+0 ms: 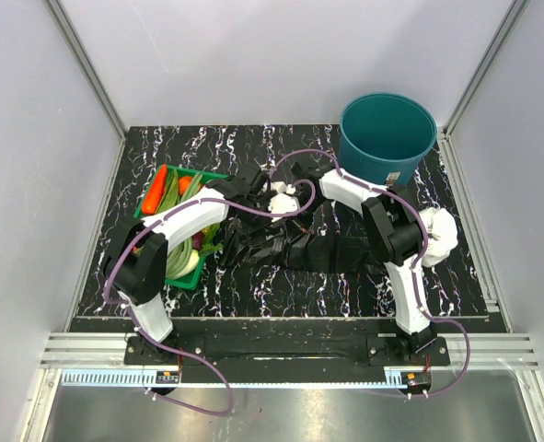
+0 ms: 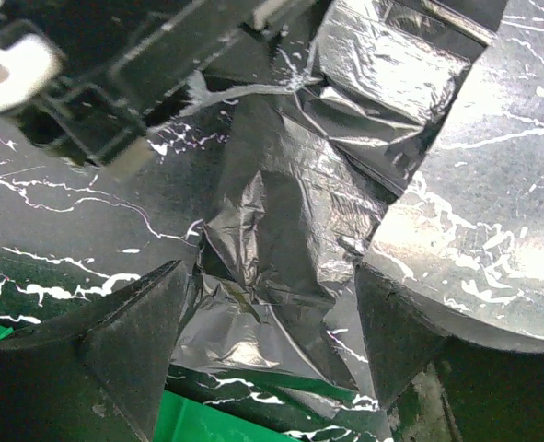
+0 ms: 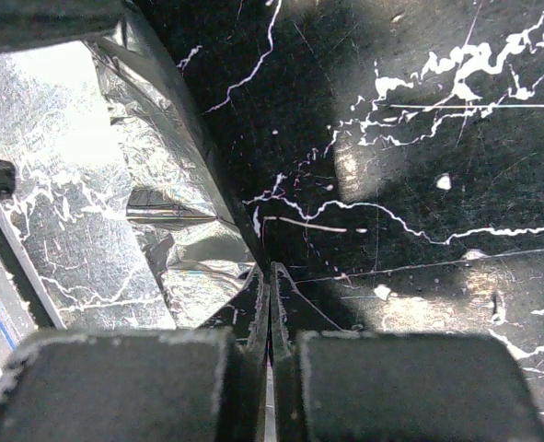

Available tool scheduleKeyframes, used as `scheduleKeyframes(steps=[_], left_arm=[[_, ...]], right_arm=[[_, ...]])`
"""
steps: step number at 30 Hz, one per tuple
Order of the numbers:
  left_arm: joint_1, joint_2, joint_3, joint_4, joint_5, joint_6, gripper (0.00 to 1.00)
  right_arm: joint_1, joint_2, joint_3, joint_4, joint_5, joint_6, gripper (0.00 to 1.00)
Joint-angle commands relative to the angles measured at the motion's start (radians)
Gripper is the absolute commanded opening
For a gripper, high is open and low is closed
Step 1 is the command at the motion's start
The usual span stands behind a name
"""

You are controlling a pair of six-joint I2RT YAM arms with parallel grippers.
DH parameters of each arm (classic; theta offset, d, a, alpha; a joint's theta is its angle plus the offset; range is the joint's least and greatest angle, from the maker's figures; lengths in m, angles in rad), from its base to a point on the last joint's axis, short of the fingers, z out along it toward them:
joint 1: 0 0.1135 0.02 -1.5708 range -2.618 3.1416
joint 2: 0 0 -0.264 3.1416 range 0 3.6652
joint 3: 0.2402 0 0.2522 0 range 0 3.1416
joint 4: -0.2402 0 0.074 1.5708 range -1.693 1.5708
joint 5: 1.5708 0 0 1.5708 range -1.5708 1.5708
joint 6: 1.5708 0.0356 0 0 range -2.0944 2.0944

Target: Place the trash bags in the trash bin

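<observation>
A black glossy trash bag (image 1: pixel 290 247) lies crumpled and spread on the marbled table between the arms. The teal trash bin (image 1: pixel 387 138) stands upright at the back right, with nothing visible inside. My left gripper (image 1: pixel 250 187) is open, and its fingers straddle a fold of the bag (image 2: pixel 281 239) just above the table. My right gripper (image 1: pixel 295 180) is shut, with the bag's edge (image 3: pixel 161 184) running into its fingertips (image 3: pixel 270 272). I cannot make out a separate small folded bundle.
A shallow green tray (image 1: pixel 187 276) with a carrot and other vegetables sits at the left; its edge shows in the left wrist view (image 2: pixel 207 424). A white crumpled object (image 1: pixel 439 235) lies right of the right arm. The right gripper's body (image 2: pixel 87 64) is close ahead of the left gripper.
</observation>
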Motion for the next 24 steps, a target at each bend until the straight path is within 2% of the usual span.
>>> scheduleKeyframes(steps=[1,4,13,24], left_arm=[[0.028,0.022,0.023,0.1,0.045,-0.015,0.8],[0.054,0.045,0.04,0.106,0.08,-0.005,0.83],[0.059,0.099,0.06,0.097,0.143,0.069,0.84],[0.059,0.062,0.051,0.051,0.246,0.092,0.84]], right_arm=[[0.003,-0.076,-0.009,0.017,0.014,0.012,0.0],[0.002,-0.08,-0.011,0.017,0.016,0.017,0.0],[0.003,-0.097,-0.013,0.017,0.03,0.027,0.0],[0.003,-0.097,-0.002,0.026,0.065,0.063,0.0]])
